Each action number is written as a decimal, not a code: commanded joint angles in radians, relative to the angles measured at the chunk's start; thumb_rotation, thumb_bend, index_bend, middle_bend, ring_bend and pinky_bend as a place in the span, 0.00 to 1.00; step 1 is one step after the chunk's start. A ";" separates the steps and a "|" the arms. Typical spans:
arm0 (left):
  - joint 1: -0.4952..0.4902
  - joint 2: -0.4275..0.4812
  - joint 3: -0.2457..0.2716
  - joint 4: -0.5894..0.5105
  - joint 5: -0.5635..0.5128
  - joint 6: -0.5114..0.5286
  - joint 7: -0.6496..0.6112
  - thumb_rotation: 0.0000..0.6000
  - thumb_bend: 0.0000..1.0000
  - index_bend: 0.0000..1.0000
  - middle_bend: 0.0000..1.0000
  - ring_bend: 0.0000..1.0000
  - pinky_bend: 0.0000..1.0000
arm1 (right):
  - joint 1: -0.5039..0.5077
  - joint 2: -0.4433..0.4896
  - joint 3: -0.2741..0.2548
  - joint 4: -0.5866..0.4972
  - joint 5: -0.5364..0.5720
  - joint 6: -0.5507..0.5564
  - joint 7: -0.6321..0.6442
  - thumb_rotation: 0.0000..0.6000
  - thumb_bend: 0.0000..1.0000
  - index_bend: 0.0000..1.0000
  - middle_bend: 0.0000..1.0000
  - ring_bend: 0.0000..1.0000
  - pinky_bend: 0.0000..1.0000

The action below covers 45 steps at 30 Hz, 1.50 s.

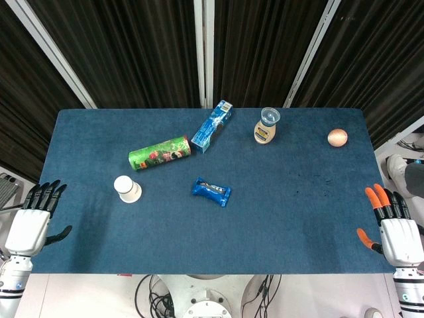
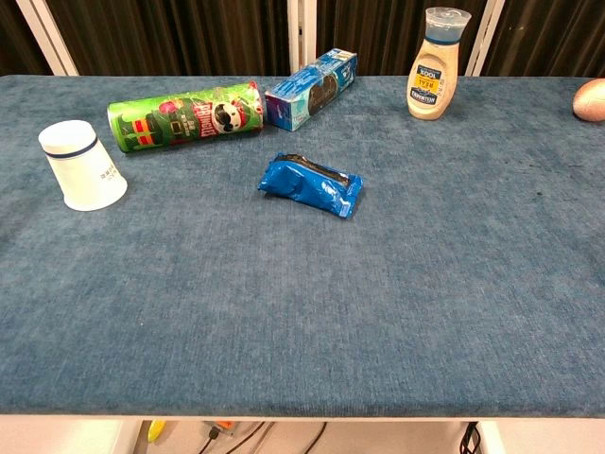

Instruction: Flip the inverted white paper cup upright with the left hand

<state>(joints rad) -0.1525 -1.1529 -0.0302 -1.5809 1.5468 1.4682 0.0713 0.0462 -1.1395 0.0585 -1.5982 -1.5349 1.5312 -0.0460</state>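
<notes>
The white paper cup (image 1: pixel 127 189) stands upside down on the blue table, left of centre, its closed base up; the chest view shows the cup (image 2: pixel 81 165) at the far left with a blue ring near its top. My left hand (image 1: pixel 32 225) hovers at the table's left front corner, fingers spread, holding nothing, well to the left of the cup. At the right front corner my right hand (image 1: pixel 396 228) is also open and empty. Neither hand appears in the chest view.
A green crisp tube (image 1: pixel 159 153) lies on its side just behind the cup. A blue carton (image 1: pixel 212 126) lies behind centre, a blue snack packet (image 1: pixel 211 191) at centre, a dressing bottle (image 1: pixel 266 126) and an egg (image 1: pixel 337 138) toward the back right.
</notes>
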 commanded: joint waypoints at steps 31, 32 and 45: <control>-0.054 -0.004 -0.013 -0.001 0.044 -0.039 0.018 1.00 0.18 0.06 0.00 0.00 0.00 | 0.002 0.006 0.002 0.001 0.009 -0.009 0.001 1.00 0.18 0.00 0.00 0.00 0.00; -0.070 -0.004 -0.017 -0.007 0.051 -0.056 0.030 1.00 0.18 0.06 0.00 0.00 0.00 | 0.000 0.004 0.002 0.005 0.008 -0.006 0.005 1.00 0.18 0.00 0.00 0.00 0.00; -0.303 -0.089 -0.070 -0.037 0.033 -0.346 0.109 1.00 0.18 0.05 0.00 0.00 0.00 | 0.003 0.010 0.003 0.006 -0.001 -0.004 0.028 1.00 0.18 0.00 0.00 0.00 0.00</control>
<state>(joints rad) -0.4166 -1.2126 -0.0883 -1.6230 1.5953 1.1651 0.1604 0.0492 -1.1292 0.0614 -1.5919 -1.5360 1.5278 -0.0181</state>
